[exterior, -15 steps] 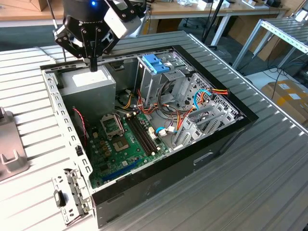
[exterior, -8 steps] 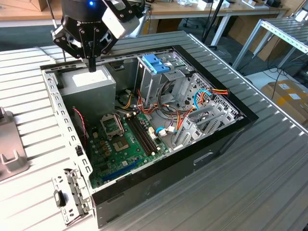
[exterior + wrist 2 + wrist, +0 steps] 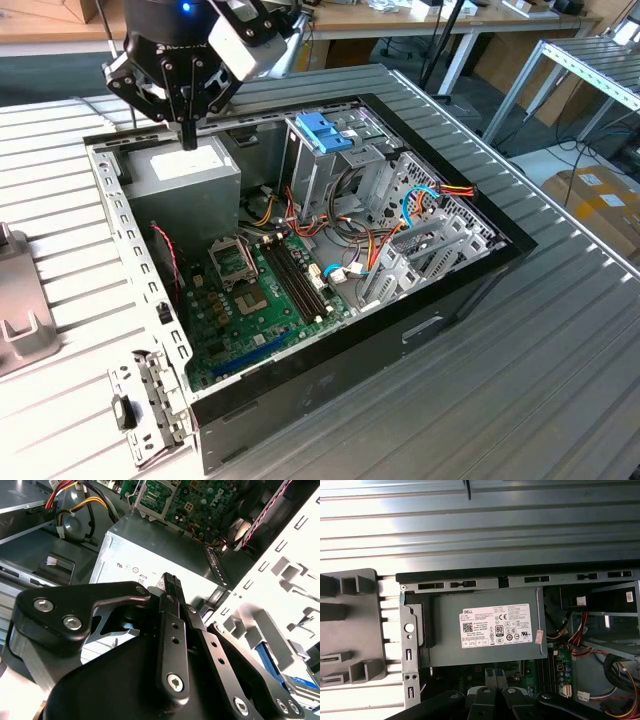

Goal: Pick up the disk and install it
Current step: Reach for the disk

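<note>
My gripper (image 3: 188, 138) hangs over the back left corner of the open computer case (image 3: 470, 275), its tip just above the grey power supply box (image 3: 185, 172). In the second wrist view the two black fingers (image 3: 171, 611) lie together with nothing between them, so the gripper (image 3: 172, 582) is shut and empty. Beyond the case's perforated wall (image 3: 280, 587), a flat thing with a blue rail and a white and blue label, which looks like the disk (image 3: 299, 681), peeks out past the gripper's body. Most of it is hidden.
Inside the case stand an upright metal cage with a blue plastic top (image 3: 325, 130), a green motherboard (image 3: 260, 290) and bundles of coloured cables (image 3: 420, 200). A grey slotted holder (image 3: 350, 625) lies on the ribbed table (image 3: 560, 380) outside the case wall.
</note>
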Robot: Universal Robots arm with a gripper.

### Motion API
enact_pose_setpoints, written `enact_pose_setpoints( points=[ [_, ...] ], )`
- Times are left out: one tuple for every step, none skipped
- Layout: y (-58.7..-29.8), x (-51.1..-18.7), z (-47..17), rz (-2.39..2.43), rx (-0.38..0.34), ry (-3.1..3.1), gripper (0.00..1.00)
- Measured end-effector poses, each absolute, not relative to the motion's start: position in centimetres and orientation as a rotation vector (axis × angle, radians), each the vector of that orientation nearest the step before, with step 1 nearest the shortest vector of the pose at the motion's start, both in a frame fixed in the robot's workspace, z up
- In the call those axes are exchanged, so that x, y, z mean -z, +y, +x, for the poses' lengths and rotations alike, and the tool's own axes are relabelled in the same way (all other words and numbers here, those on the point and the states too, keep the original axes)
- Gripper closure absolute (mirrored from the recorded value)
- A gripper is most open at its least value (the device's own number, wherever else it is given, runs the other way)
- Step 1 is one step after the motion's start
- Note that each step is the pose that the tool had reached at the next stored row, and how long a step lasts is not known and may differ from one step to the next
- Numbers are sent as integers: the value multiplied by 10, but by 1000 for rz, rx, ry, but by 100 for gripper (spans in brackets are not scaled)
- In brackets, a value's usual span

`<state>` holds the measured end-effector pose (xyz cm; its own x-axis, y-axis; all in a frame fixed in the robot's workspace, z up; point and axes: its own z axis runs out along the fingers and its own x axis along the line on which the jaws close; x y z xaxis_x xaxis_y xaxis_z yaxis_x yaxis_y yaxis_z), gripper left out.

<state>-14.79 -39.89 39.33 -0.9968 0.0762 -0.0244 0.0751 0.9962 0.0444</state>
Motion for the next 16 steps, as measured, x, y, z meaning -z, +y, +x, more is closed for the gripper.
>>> enact_pose_setpoints(
  points=[
    [-399,-393,-148,118,-68,3112,89],
    [-399,-393,-149,118,-68,3112,89],
    [-399,-393,-149,118,-68,3113,89],
    [-399,-393,-149,118,-68,3113,89],
    [-399,-393,-150,118,-68,3112,89],
    [-399,-393,-150,118,-68,3113,89],
    [-399,-393,-151,118,-68,3112,89],
    [-399,-393,-151,118,-68,3112,89],
    [-399,-393,-151,118,-68,3112,89],
    [-399,-393,-152,118,-68,3112,89],
    [-399,-393,-152,118,-68,3113,89],
    [-399,-393,-152,118,-68,3112,89],
    [-399,-393,-153,118,-68,3112,89],
    [-399,-393,-153,118,-68,3112,89],
    [-399,-393,-154,118,-68,3112,89],
    [-399,-393,-154,118,-68,3112,89]
  ],
)
